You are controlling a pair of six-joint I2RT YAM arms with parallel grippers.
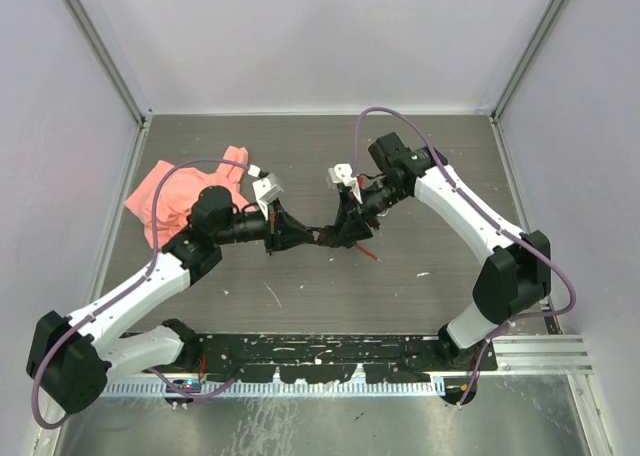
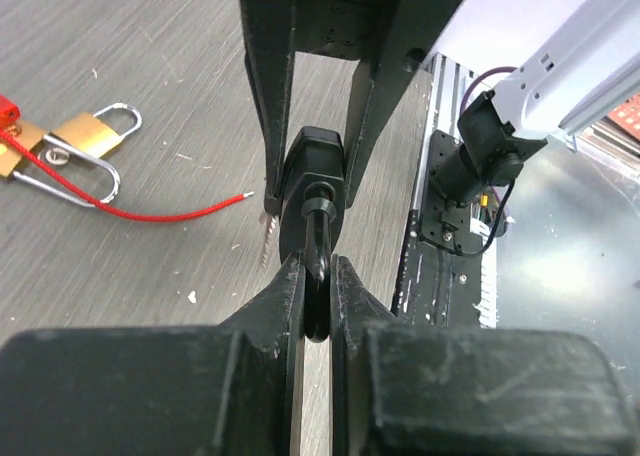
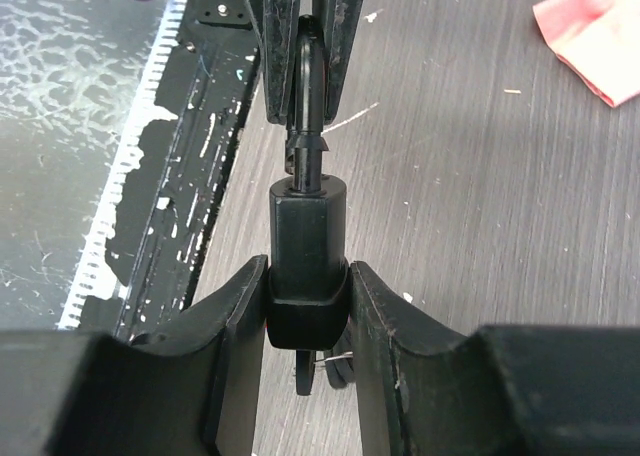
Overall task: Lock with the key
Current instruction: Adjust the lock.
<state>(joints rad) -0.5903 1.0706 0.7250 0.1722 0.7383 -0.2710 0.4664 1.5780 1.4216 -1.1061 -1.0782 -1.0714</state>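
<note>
At the table's middle the two arms meet tip to tip. My right gripper (image 3: 307,271) is shut on a black padlock body (image 3: 307,236), holding it off the table with the keyhole end toward the left arm. A black key (image 3: 305,146) sticks into that end. My left gripper (image 2: 318,266) is shut on the key's round black head (image 2: 317,311), both pads pressed flat on it. From above, the lock (image 1: 338,232) and key (image 1: 322,234) sit between the left gripper (image 1: 305,236) and right gripper (image 1: 348,228). The shackle hangs behind the right fingers, mostly hidden.
Brass padlocks (image 2: 85,134) on a red cord (image 2: 170,214) lie on the table just right of the meeting point. A pink cloth (image 1: 175,191) lies at the back left. A black rail (image 1: 320,361) runs along the near edge, and walls enclose the table.
</note>
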